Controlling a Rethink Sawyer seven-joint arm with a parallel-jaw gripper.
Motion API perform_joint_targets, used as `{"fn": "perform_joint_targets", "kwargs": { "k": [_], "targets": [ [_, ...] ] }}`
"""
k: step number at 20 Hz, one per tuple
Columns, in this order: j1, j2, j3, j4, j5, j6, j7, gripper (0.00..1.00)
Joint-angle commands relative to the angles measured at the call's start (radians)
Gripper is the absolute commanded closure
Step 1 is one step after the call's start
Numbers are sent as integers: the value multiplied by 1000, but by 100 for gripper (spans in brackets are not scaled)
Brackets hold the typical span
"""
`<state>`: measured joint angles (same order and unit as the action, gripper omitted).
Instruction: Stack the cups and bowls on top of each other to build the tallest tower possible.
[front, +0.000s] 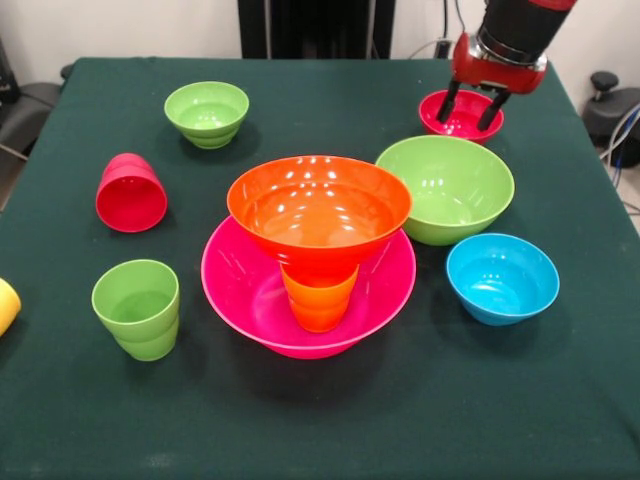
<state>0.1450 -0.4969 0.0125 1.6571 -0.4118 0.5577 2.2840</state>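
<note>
The tower stands mid-table: the very large pink bowl (232, 285) holds the upright orange cup (320, 300), and the large orange bowl (320, 205) rests on that cup. My gripper (470, 108) is open at the far right, its fingers (450, 102) down over the inside of the small red bowl (462, 122). The large green bowl (445, 188) and the small blue bowl (502, 278) sit right of the tower. The small green bowl (207, 112) is far left. The red cup (131, 192) lies on its side, the green cup (137, 308) stands upright, and the yellow cup (6, 305) is cut off by the left edge.
The dark green tablecloth (330, 420) covers the table. The robot's black pedestal (315, 28) stands at the far side. Black chairs and cables show beyond the table's left and right edges.
</note>
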Motion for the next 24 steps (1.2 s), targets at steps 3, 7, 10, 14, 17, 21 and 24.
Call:
{"fn": "perform_joint_targets", "kwargs": {
  "k": [3, 7, 10, 14, 17, 21, 24],
  "targets": [
    [-41, 21, 75, -74, -25, -67, -18, 0],
    [-61, -3, 79, -43, -39, -91, -32, 0],
    [-58, -36, 74, -10, -53, -102, -37, 0],
    [-36, -72, 62, 30, -73, -110, -40, 0],
    [-34, -95, 66, 69, -87, -118, -51, 0],
    [-21, -100, 55, 99, -103, -147, -30, 0],
    [-23, -115, 49, 131, -105, -153, -21, 0]
  ]
}}
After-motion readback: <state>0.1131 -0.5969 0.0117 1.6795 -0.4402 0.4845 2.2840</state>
